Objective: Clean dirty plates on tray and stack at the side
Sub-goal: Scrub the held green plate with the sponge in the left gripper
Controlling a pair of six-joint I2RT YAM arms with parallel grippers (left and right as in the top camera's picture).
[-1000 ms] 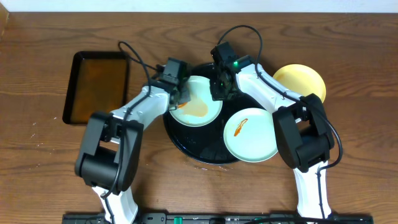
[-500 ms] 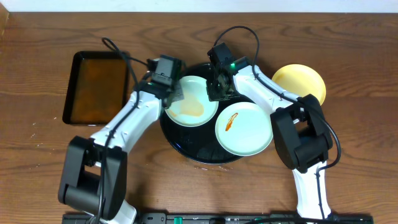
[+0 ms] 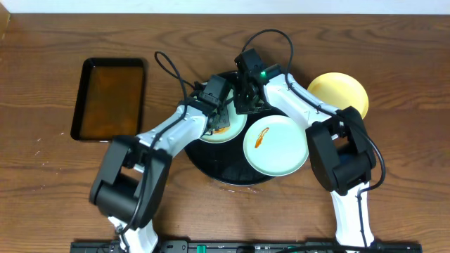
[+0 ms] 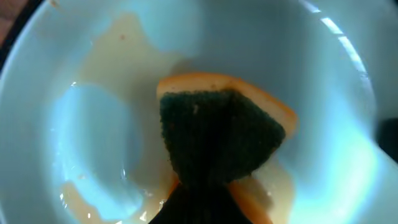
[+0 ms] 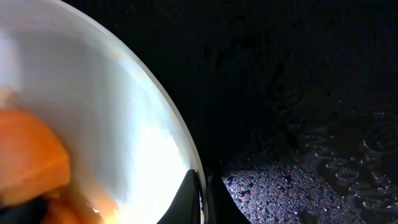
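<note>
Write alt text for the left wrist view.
Close-up of a sponge, dark green scouring face toward the camera over an orange body, resting on a pale mint plate. A thin orange sauce film is smeared around it.

Two mint-green plates (image 3: 278, 146); one yellow plate (image 3: 341, 91); one round black tray (image 3: 218, 167); one rectangular tray (image 3: 109, 98); one sponge (image 4: 217, 130); two arms (image 3: 169, 130).

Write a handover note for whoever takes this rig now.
The left hand is shut on the sponge, pressed into the sauce-smeared rear mint plate. The right hand is shut on that plate's rim.
Both mint plates are on the tray; the front mint plate has a sauce streak.
The yellow plate is on the table right of the tray, no smear visible.
Done: seemingly the yellow one. Left: finish scrubbing, clean the front one, stack all aside.
</note>
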